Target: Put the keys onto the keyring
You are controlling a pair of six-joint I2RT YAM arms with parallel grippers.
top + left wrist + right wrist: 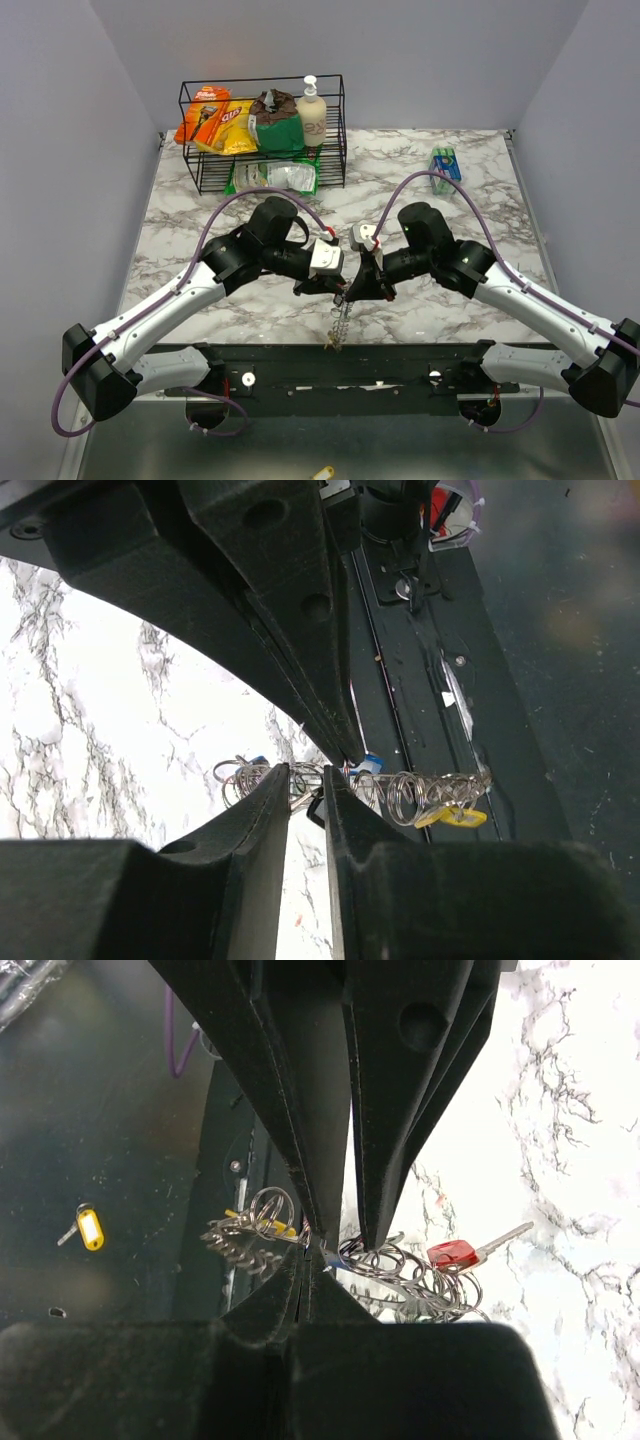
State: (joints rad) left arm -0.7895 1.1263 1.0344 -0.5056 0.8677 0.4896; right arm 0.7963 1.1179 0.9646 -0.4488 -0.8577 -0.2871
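Right gripper (312, 1256) pinches the keyring (388, 1260); left gripper (306, 782), jaws slightly open, is just beside it; keys (452, 1254) dangle beneath.

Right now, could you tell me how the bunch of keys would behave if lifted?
Probably floppy and apt to swing: the keys trail in a loose linked string. The thin wire loops look smooth, so they could slip from a pinch.

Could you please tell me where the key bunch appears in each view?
Top external: key bunch at centre, dangling at the front edge of the marble table.
Left wrist: key bunch lower middle.
Right wrist: key bunch lower middle.
Shared landmark: the marble table.
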